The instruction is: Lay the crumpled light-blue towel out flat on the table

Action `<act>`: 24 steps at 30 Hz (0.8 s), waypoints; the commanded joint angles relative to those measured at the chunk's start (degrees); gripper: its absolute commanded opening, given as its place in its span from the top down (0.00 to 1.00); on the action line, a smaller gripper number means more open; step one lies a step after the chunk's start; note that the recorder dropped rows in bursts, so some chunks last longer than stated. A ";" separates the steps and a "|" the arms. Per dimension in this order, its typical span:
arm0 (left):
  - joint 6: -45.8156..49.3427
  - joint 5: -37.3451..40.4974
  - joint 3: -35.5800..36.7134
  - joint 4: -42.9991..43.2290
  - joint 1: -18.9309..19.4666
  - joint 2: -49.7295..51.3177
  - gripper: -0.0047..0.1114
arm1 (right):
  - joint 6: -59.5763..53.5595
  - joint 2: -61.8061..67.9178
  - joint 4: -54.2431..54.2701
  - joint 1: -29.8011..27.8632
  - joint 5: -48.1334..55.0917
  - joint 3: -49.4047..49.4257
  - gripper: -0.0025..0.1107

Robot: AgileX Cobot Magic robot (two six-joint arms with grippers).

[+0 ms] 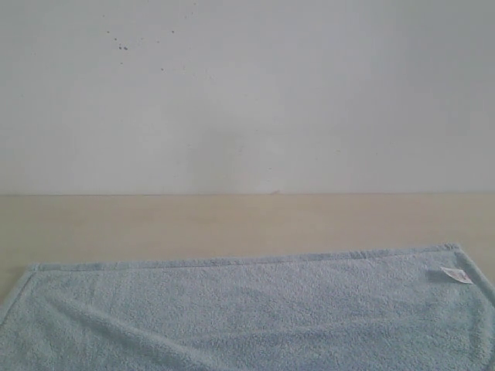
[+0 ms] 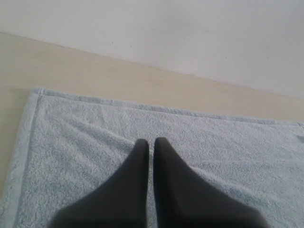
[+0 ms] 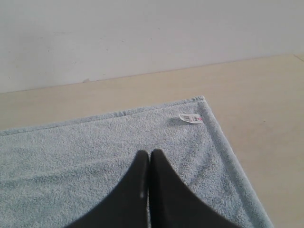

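Observation:
The light-blue towel [image 1: 247,309] lies spread across the near part of the cream table [image 1: 232,224], its far hem straight and both far corners showing. Its white care tag [image 1: 456,275] sits near the far right corner. Shallow wrinkles run across the left half. Neither gripper appears in the exterior view. In the left wrist view my left gripper [image 2: 152,142] hangs shut above the towel [image 2: 199,142] near its left corner, holding nothing. In the right wrist view my right gripper [image 3: 150,154] is shut over the towel [image 3: 71,152], with the tag [image 3: 191,118] just beyond it.
A plain white wall [image 1: 247,93] with a few dark specks [image 1: 122,46] rises behind the table. Bare table [image 3: 256,104] shows beyond the towel's far hem and past its right edge.

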 commanded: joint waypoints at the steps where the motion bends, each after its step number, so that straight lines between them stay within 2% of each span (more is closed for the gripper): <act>1: 3.24 -5.74 2.23 -0.64 -0.13 -0.10 0.92 | -0.53 -0.17 0.06 0.05 0.26 0.00 0.98; 4: 8.33 -10.87 2.49 -0.64 -0.13 -0.10 0.92 | -0.53 -0.17 0.06 0.05 0.26 0.00 0.98; 9: 11.48 -11.35 2.49 -0.77 -0.24 -0.10 0.92 | -0.53 -0.17 0.06 0.05 0.26 0.00 0.98; 16: 20.85 -11.35 2.49 -1.32 -0.24 -0.10 0.92 | -0.53 -0.17 0.06 0.05 0.26 0.00 0.98; 24: 21.31 -11.35 2.49 -1.32 -0.24 -0.10 0.92 | -0.44 -0.17 0.06 0.05 0.26 0.00 0.98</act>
